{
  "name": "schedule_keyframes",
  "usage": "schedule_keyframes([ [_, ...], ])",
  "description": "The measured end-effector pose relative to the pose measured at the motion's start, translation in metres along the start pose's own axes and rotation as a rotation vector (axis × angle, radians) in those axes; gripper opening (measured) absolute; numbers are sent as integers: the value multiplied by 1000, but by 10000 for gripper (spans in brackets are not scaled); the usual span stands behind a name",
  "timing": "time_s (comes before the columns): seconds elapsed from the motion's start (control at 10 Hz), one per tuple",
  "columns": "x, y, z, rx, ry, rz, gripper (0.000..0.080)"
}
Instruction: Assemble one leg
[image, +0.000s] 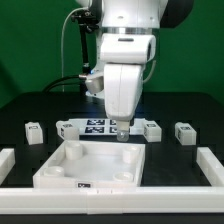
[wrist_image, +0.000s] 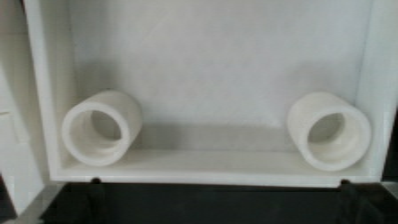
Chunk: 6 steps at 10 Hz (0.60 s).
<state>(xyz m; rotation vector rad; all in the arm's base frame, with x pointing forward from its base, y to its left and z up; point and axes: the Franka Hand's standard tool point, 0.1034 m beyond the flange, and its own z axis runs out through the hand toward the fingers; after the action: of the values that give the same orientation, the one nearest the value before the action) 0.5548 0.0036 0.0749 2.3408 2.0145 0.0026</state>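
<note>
My gripper (image: 120, 133) hangs straight down at the far rim of the large white plate (image: 60, 170), near its far right corner. The fingertips are at rim height with a wide gap between them, and they hold nothing. The wrist view shows both fingertips at its bottom edge, the inside of the plate (wrist_image: 214, 60) with two round sockets (wrist_image: 102, 127) (wrist_image: 329, 130) and dark table beyond its wall. Several legs, small white blocks with tags, stand in a row behind the plate: one far left (image: 33, 130), one right of the gripper (image: 150, 128), one far right (image: 185, 132).
The marker board (image: 95, 125) lies behind the plate, left of the gripper, with another small white part (image: 66, 127) at its left end. A low white frame borders the work area at the left (image: 6, 160), right (image: 214, 165) and front (image: 120, 197).
</note>
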Motion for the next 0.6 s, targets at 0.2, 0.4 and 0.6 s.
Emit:
schedule_keyframes([
  [0.2, 1, 1, -1, -3, 1, 0, 650],
  [0.4, 1, 1, -1, -3, 1, 0, 650],
  [0.6, -18, -11, 8, 2, 20, -30, 650],
])
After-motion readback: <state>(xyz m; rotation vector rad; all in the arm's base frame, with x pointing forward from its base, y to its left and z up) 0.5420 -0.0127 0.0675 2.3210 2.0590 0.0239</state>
